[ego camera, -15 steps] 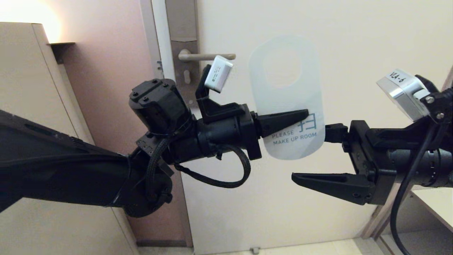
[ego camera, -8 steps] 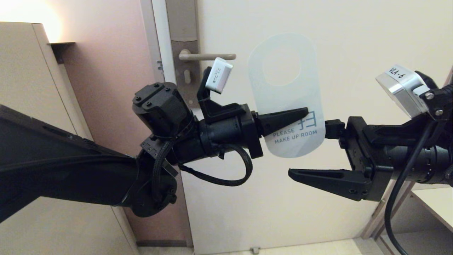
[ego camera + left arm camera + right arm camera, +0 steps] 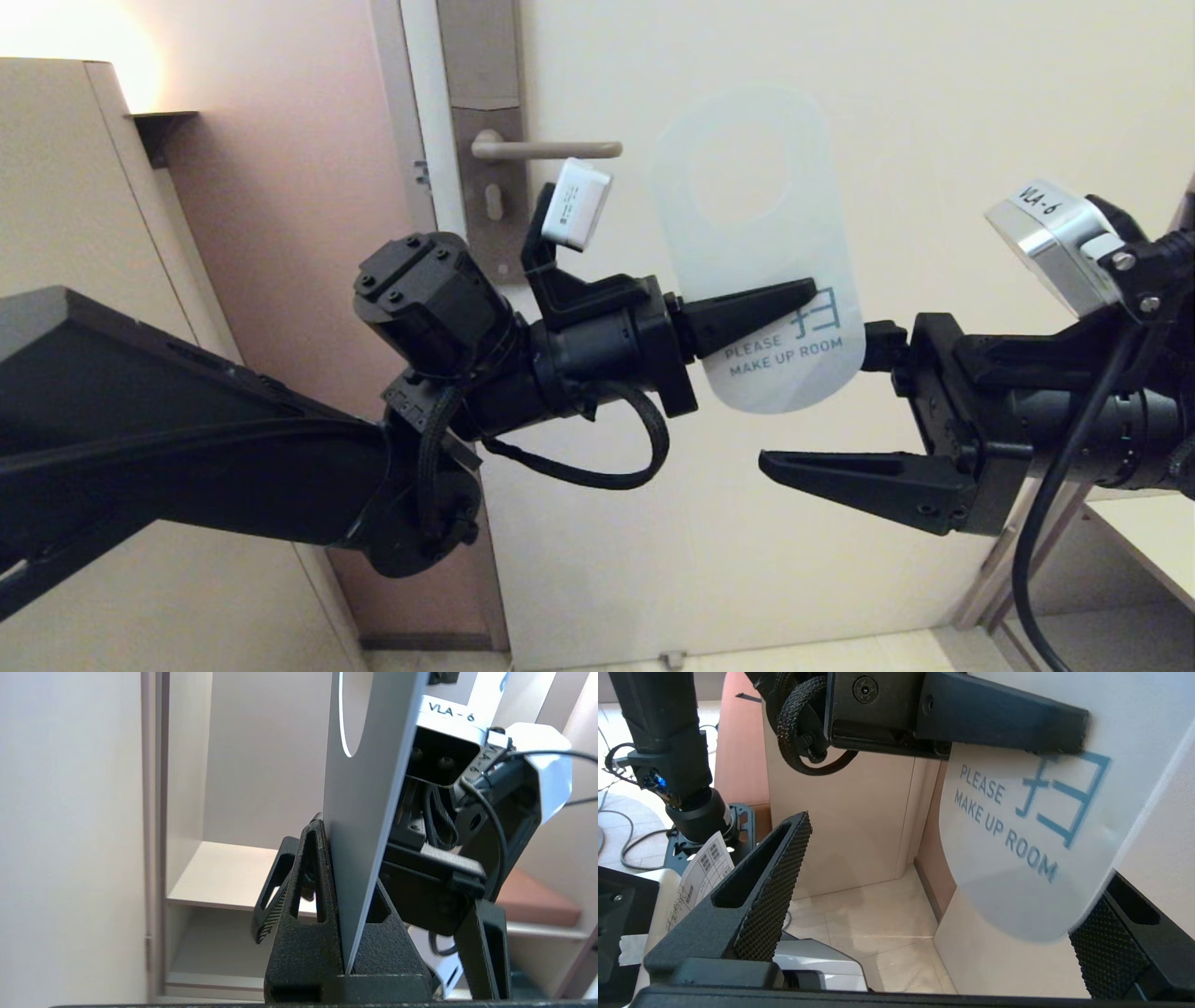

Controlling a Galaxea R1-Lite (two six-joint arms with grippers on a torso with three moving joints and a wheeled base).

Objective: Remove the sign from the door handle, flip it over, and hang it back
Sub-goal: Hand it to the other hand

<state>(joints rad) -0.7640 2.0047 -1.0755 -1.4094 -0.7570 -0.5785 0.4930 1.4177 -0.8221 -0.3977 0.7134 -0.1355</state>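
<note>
The sign (image 3: 756, 252) is off the door handle (image 3: 546, 147) and is up in the middle of the head view, standing tall in front of the pale door (image 3: 934, 112). Its white face with blue words "PLEASE MAKE UP ROOM" shows. The oval hole is at the top, a little right of the handle's free end and not touching it.

The left gripper (image 3: 794, 297) comes in from the left and pinches the sign tight, low down on its left side. In the left wrist view the thin sign (image 3: 369, 812) sits squeezed between the two fingers (image 3: 308, 896).

The right gripper (image 3: 822, 397) is at the right, spread wide. One finger sits by the sign's right edge; I cannot tell if it touches. The other finger (image 3: 859, 471) hangs well below the rounded bottom edge, with bare door between.
</note>
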